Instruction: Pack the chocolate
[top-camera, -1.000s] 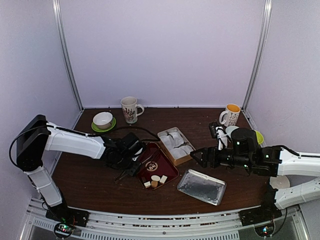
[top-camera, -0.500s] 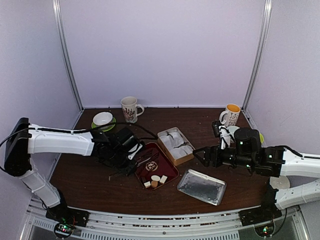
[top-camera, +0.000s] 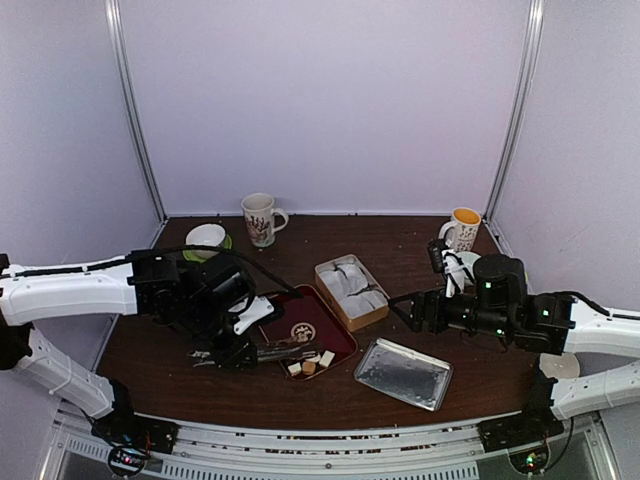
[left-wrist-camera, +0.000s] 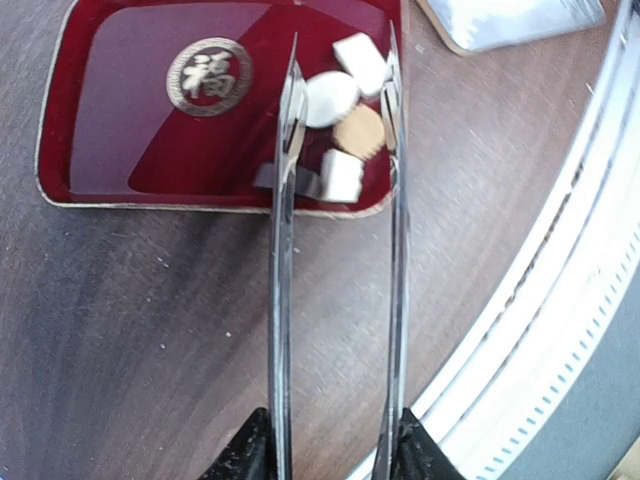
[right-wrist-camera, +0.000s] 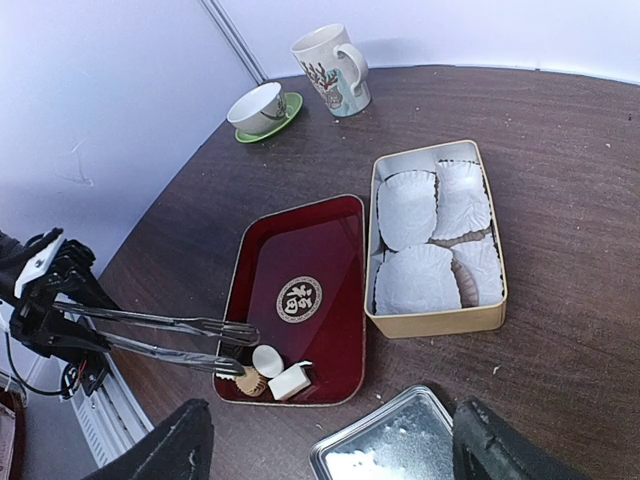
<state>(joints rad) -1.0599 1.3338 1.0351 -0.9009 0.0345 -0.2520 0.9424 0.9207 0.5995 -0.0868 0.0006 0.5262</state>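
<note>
Several tiny chocolate pieces (top-camera: 308, 362), cream-white and light brown, lie in the near corner of the red tray (top-camera: 310, 318). My left gripper (top-camera: 236, 350) is shut on metal tongs (top-camera: 283, 351) that point right at them. In the left wrist view the gripper (left-wrist-camera: 335, 445) holds the tongs (left-wrist-camera: 284, 250) with their arms spread, and the tips straddle the chocolate (left-wrist-camera: 340, 175) on the tray (left-wrist-camera: 140, 120). My right gripper (top-camera: 404, 310) is open and empty, hovering right of the tan tin (top-camera: 367, 317). The right wrist view (right-wrist-camera: 335, 445) shows the chocolate (right-wrist-camera: 290, 381), tray (right-wrist-camera: 310, 240) and tin (right-wrist-camera: 440, 322) with white paper liners.
A silver tin lid (top-camera: 403, 373) lies near the front, right of the tray. A patterned mug (top-camera: 260, 218) and a white cup on a green saucer (top-camera: 205, 239) stand at the back left. An orange-lined mug (top-camera: 462, 230) stands at the back right.
My left arm has swung toward the near left, and the tongs have turned to point right, their tips now at the chocolate. My right gripper has drawn back slightly to the right.
</note>
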